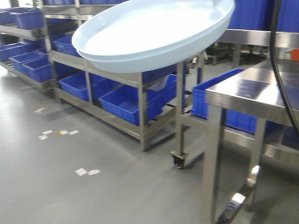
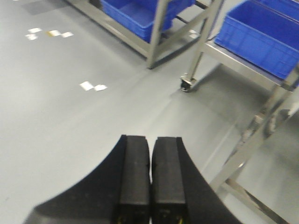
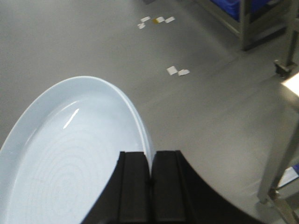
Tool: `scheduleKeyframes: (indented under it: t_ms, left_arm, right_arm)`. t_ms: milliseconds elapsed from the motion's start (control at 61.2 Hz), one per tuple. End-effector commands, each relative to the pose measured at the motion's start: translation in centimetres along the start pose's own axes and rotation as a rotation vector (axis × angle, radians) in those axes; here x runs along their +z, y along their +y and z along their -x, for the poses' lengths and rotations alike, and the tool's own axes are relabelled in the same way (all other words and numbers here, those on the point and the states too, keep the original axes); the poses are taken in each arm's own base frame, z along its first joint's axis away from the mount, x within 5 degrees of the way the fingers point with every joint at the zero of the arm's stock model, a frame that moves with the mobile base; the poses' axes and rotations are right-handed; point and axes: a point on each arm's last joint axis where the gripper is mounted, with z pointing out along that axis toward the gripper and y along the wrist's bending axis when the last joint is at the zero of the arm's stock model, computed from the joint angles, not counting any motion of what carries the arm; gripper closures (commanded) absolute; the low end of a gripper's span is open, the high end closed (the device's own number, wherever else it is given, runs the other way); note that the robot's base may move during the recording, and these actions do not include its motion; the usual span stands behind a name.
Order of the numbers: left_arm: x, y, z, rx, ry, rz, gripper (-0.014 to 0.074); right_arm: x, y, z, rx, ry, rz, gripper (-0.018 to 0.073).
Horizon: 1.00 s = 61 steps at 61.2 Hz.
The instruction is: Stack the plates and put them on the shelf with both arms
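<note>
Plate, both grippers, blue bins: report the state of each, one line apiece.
plate: held up in the air, tilted, pinched at its rim.
right gripper: jaws shut on the plate.
left gripper: jaws shut, holding nothing.
blue bins: sitting on the rack shelves, the nearest looks empty.

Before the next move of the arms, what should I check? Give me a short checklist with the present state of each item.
1. Right gripper grip: fingers closed on the plate rim. Ok.
2. Plate level: tilted in the front view. Not ok.
3. Left gripper: shut, holding nothing, no plate in its view. Not ok for a two-arm carry.
4. Second plate: not visible in any view. Cannot tell.
5. Free shelf place: steel racks in view hold blue bins. Cannot tell.
</note>
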Motion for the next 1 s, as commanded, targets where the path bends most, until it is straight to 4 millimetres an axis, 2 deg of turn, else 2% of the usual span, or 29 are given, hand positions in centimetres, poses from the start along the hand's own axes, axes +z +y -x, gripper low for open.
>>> scheduleKeyframes:
  t_ms: [0, 980]
  left_arm:
    - [-0.35, -0.27, 1.58, -0.010, -0.105, -0.008, 0.0510]
    - [-0.35, -0.27, 1.58, -0.010, -0.105, -0.008, 0.0510]
  right_arm:
    - [-1.52, 0.57, 2.21, 0.002, -0.157, 0.033, 0.0503]
    - [-1.52, 0.57, 2.21, 0.002, -0.157, 0.033, 0.0503]
